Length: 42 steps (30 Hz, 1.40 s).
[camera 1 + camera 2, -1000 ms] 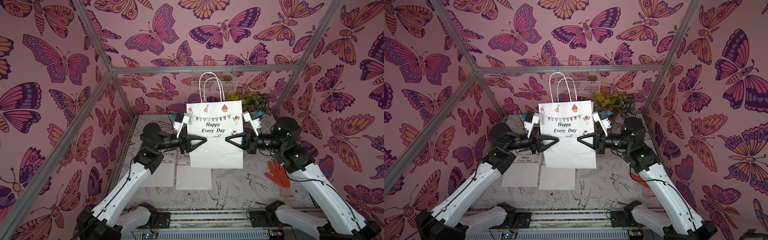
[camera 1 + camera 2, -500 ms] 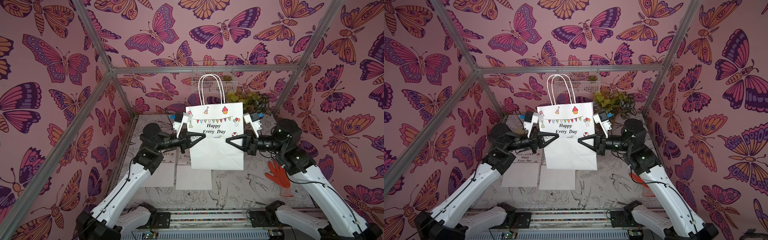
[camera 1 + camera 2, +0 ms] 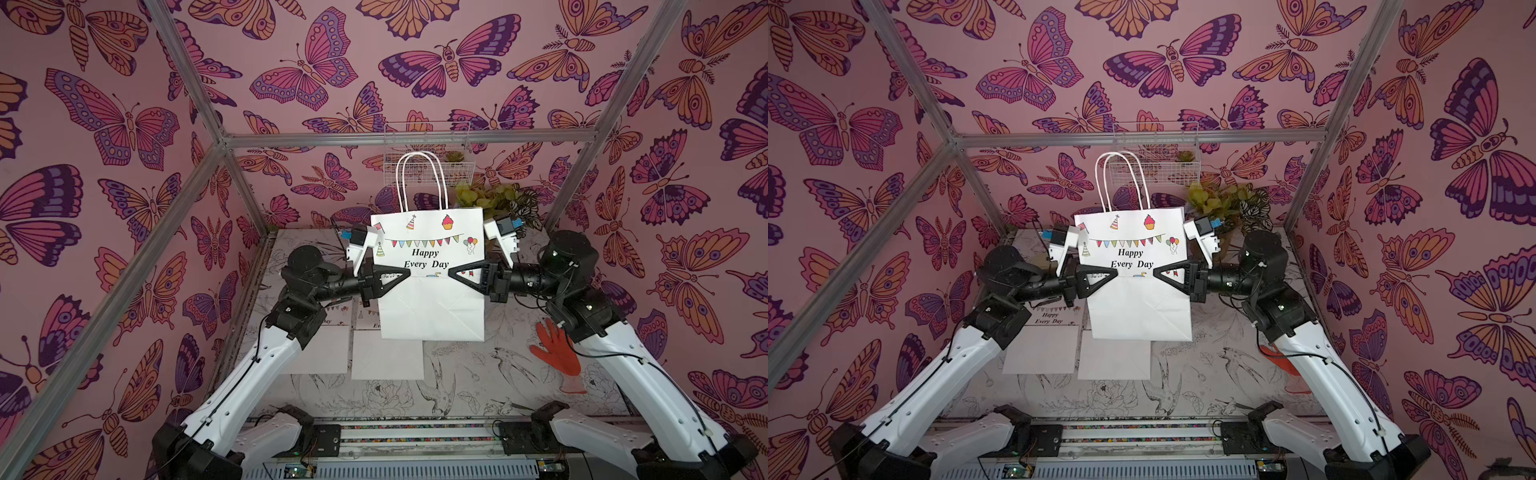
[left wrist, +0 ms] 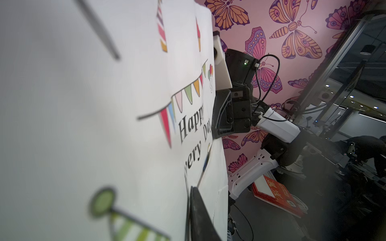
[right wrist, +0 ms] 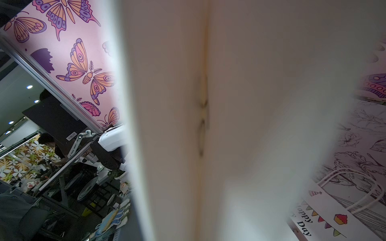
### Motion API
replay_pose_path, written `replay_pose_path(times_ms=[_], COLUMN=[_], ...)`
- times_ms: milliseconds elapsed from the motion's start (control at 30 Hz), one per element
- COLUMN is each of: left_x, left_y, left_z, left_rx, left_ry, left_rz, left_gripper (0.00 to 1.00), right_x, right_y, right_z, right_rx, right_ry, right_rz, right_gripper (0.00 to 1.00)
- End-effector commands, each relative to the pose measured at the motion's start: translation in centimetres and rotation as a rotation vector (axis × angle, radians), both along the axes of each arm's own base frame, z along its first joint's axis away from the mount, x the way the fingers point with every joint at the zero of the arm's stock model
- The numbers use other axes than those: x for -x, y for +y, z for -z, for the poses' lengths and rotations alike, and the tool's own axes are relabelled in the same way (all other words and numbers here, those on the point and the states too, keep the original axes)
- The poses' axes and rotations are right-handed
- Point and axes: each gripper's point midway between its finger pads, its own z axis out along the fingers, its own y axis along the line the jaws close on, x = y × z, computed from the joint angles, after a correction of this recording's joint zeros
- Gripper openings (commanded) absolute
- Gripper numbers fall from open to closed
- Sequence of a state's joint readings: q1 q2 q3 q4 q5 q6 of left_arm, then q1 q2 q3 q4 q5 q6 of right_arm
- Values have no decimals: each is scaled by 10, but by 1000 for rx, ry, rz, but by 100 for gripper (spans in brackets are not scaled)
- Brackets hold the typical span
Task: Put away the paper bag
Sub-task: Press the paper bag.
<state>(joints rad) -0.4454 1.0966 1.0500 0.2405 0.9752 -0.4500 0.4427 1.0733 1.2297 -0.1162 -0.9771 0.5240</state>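
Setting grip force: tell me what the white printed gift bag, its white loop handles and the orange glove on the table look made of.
White printed gift bag: matte paper, sharp fold creases. White loop handles: probably twisted paper cord, stiff upright arcs. Orange glove: possibly rubber-coated fabric; too small to tell.

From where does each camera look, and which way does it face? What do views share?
Top views: high behind the arms, looking down and forward; both arms show, left gripper and right gripper on the lifted paper bag.
Left wrist: along the bag's printed face toward the right gripper; its own finger shows.
Right wrist: pressed near the bag's blurred side; own fingers not discernible.
Shared: the bag, everywhere.
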Motion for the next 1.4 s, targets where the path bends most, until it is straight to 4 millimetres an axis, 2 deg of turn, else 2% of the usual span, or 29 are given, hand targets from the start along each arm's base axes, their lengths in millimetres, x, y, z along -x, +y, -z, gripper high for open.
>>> replay_pose_path(times_ms=[0,33,100,267,367,533,733,800,933,1133,1200,1333,1367], left_x=[13,19,29,48,49,39,29,25,22,20,20,20,20], left_y=[3,3,4,5,4,2,1,1,1,0,-1,-1,0], left_z=[-5,-3,-2,-1,1,5,14,16,16,16,16,16,16], left_rx=[-10,-17,-23,-27,-31,-39,-73,-83,-86,-85,-86,-86,-85], left_ry=[-40,-43,-53,-64,-56,-37,-16,-8,-1,7,11,10,8], left_rz=[30,51,99,194,210,187,140,121,111,112,118,117,115], left_gripper=[49,60,70,70,60,30,0,0,0,0,0,0,7], right_x=[11,12,13,12,12,13,14,16,19,18,17,14,13], right_y=[-1,-3,-6,-8,-8,-8,-9,-9,-9,-9,-9,-8,-8], right_z=[-9,-7,-4,0,2,6,11,14,21,35,36,37,38], right_rx=[-9,1,14,22,23,29,33,35,43,59,59,62,67], right_ry=[-48,-49,-53,-39,-32,-14,1,7,21,53,53,53,54], right_rz=[-19,-10,2,9,9,2,1,-3,-14,-13,-12,-2,1], right_gripper=[0,0,0,0,0,0,0,3,25,28,25,0,0])
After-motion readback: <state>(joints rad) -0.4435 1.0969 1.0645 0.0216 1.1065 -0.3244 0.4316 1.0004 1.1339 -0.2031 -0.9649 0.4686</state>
